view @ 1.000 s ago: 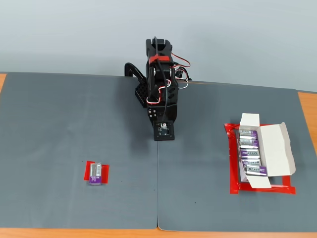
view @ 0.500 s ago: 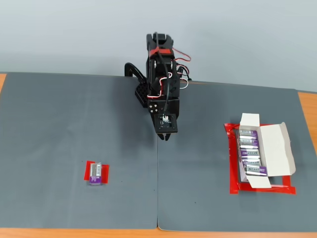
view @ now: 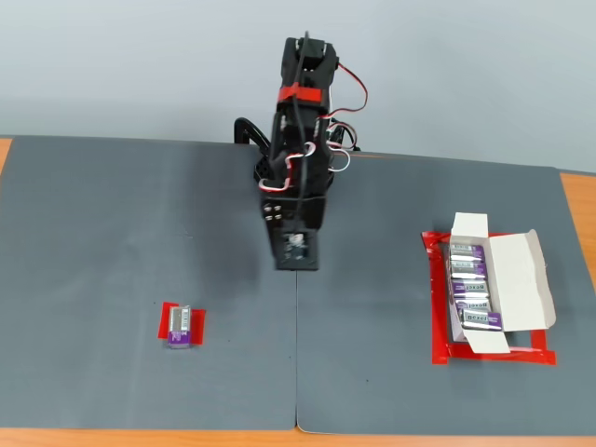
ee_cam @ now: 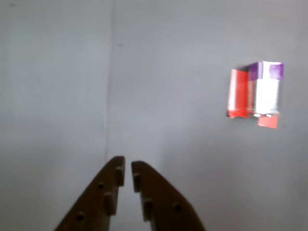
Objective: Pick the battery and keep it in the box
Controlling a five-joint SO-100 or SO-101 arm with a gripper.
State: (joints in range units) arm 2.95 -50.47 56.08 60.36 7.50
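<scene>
Reach step: the arm [view: 296,186] is at top centre of the fixed view, the battery not yet taken.
The box [view: 494,284], shown only there, sits at right; the battery [view: 181,326] lies lower left on red tape [view: 196,323]. The wrist view alone shows the gripper [ee_cam: 126,172] clenched and empty; next it must turn to the battery [ee_cam: 266,91] and open.

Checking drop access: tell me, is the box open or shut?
Open: the box has its flaps folded out, exposing a row of batteries inside.
</scene>
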